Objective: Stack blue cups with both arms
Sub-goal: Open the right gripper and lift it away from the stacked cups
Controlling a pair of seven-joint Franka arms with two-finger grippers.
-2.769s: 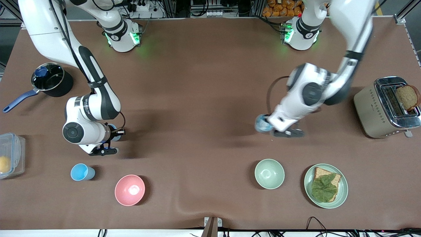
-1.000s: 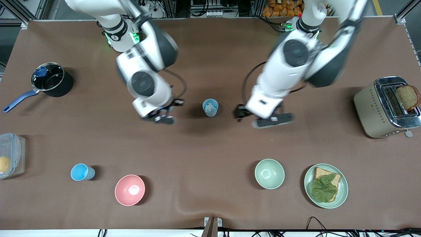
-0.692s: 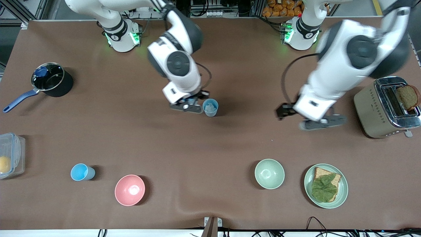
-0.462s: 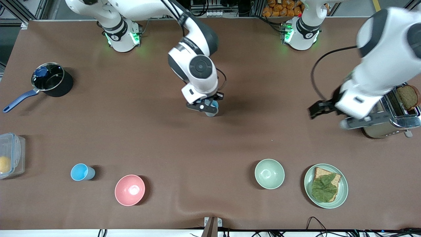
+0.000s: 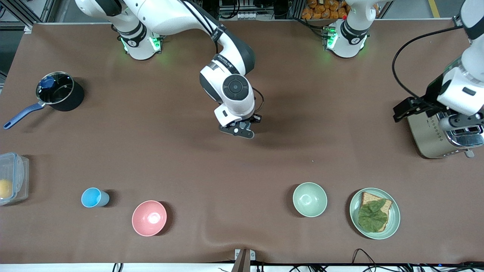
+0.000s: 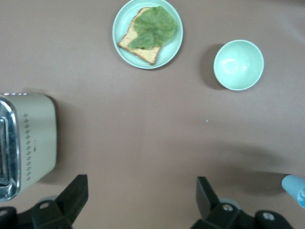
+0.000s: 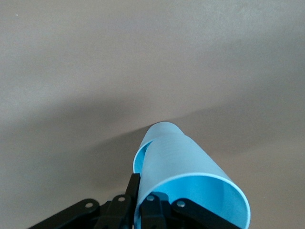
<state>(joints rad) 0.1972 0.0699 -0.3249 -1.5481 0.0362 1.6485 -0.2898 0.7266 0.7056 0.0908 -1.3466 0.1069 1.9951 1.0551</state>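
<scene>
My right gripper (image 5: 242,130) hangs low over the middle of the table. In the right wrist view it (image 7: 143,191) is shut on the wall of a pale blue cup (image 7: 181,157), one finger inside the rim and one outside. A brighter blue sliver shows along that cup's side. In the front view the wrist hides this cup and whatever stands under it. In the left wrist view a blue cup (image 6: 295,188) shows at the frame's edge. Another sky-blue cup (image 5: 94,197) stands beside the pink bowl (image 5: 149,218). My left gripper (image 5: 431,117) is open and empty over the toaster's (image 5: 435,136) edge, its jaws (image 6: 141,191) wide apart.
A pale green bowl (image 5: 309,199) and a plate (image 5: 393,226) with bread and lettuce lie near the front camera, also in the left wrist view. A black pot (image 5: 58,92) and a plastic container (image 5: 11,177) are at the right arm's end.
The left arm set the paler cup on the table's middle, let go and swung away to the toaster. The right arm carried its cup to the middle and now hangs over the paler cup.
</scene>
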